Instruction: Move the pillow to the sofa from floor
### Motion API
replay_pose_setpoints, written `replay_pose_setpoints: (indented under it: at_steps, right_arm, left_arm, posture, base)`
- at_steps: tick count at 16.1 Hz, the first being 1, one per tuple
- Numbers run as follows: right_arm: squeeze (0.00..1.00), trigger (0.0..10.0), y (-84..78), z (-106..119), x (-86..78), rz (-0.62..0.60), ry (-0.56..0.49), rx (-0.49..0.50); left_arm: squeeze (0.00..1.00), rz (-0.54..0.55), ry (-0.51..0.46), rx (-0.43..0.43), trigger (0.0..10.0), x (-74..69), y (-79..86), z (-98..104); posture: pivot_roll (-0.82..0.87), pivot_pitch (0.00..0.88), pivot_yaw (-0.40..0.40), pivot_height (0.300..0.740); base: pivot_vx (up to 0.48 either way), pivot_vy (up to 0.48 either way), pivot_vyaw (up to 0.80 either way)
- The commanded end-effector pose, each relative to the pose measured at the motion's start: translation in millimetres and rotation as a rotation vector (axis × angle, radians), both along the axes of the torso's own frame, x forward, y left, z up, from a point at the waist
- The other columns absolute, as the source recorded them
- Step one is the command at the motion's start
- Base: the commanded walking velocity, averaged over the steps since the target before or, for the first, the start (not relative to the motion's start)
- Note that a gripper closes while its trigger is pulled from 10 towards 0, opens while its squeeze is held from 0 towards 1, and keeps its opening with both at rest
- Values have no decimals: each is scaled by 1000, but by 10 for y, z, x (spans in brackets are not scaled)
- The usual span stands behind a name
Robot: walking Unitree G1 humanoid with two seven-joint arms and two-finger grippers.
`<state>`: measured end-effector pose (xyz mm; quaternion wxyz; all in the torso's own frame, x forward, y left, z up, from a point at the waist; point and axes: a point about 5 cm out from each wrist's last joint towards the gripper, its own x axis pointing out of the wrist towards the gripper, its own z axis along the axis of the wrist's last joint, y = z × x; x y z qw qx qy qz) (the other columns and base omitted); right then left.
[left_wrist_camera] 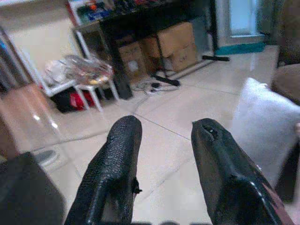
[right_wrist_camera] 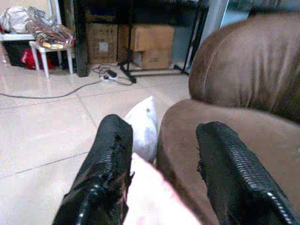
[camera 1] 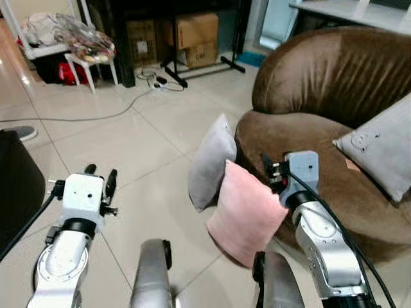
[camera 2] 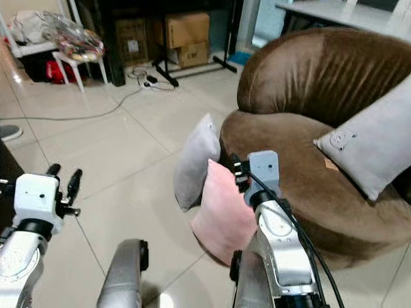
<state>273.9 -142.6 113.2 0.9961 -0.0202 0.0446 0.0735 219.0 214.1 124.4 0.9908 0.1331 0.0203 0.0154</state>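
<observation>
Hovering at the upper corner of the pink pillow: right gripper, fingers spread wide and holding nothing, one finger over the pillow, the other toward the sofa's seat edge. Judged to be lining up for a pinch on that top corner.

Pink pillow: on the tiled floor, propped upright against the front of the brown sofa; not yet lifted.

Grey pillow: standing just behind the pink one, also leaning on the sofa front, touching or nearly so.

Sofa seat: broad bare brown area directly above the pink pillow; a pale grey cushion sits further to the right, well apart. Room to set the pillow down looks ample.

Left gripper: held out low over bare tile, fingers parted, empty, well apart from both pillows.

Beyond: a cable trailing across the floor, cardboard boxes, a white stool.
</observation>
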Motion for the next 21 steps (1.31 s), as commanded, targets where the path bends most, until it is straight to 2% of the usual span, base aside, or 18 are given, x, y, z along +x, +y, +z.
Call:
replay_pose_setpoints:
  at_steps: [1,2,3,4,6,10,13,15,18,21]
  right_arm:
    - [953,10000,-32,28,-2,-1,4,45]
    - [1000,10000,-57,35,-4,-16,-22,-1]
    - [1000,10000,-71,40,-5,-20,-41,-33]
    - [1000,10000,-62,50,-10,10,-57,2]
    - [1000,10000,-68,55,2,17,-74,-9]
    - [1000,10000,-35,51,3,-13,-36,54]
    - [1000,10000,-47,26,7,-27,-40,-6]
    - [1000,10000,-147,-2,15,-64,-38,-35]
    - [1000,10000,-136,-12,2,-54,-12,5]
    - [1000,10000,-117,-53,-6,-54,25,-6]
  left_arm:
    - [118,-25,-9,-49,10000,18,-47,49]
    - [1000,-28,-7,-62,10000,18,-50,47]
    - [1000,-29,-6,-68,10000,17,-51,46]
    - [1000,-33,-7,-42,10000,17,-42,47]
    - [1000,-32,-10,-14,10000,24,-32,52]
    - [1000,-32,-12,-3,10000,28,-37,60]
    - [973,-37,-24,-3,10000,22,-47,74]
    - [996,-42,-27,7,10000,25,-46,78]
    - [1000,-50,-29,-1,10000,13,-51,74]
    - [1000,-52,-27,1,10000,7,-50,69]
  posture:
    - [24,0,-3,565]
    - [24,0,-4,565]
    - [24,0,-4,565]
    - [24,0,-3,565]
    - [23,0,-3,565]
    - [23,0,-3,565]
    - [21,0,-3,565]
    - [25,0,-5,565]
    - [25,0,-7,565]
    - [26,0,-8,565]
  base:
    - [0,0,0]
    - [0,0,0]
    - [0,0,0]
    - [0,0,0]
    - [0,0,0]
    - [0,0,0]
    - [0,0,0]
    - [0,0,0]
    - [196,0,0]
    - [304,0,267]
